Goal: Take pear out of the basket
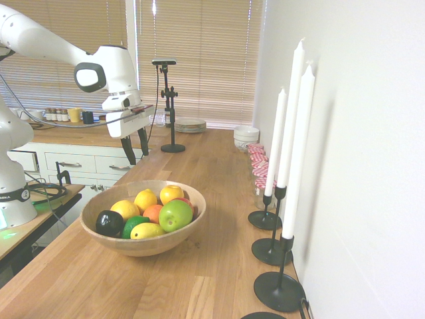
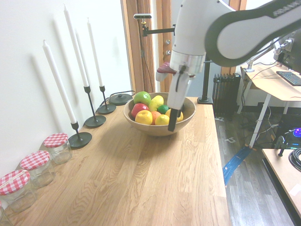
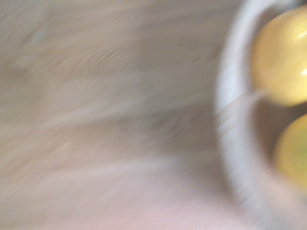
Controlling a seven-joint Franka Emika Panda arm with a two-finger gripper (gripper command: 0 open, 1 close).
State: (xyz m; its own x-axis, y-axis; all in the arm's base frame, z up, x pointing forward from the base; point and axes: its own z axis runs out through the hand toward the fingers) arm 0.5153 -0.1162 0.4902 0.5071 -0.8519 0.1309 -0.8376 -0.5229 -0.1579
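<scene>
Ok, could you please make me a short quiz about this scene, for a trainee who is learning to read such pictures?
1. True or false: the hand is open and holds nothing.
2. How many white candles stand along the wall?
3. Where does the green apple lie? A) in the basket; B) on the bare counter; C) between the jars.

Key: 1 true; 2 three; 3 A.
</scene>
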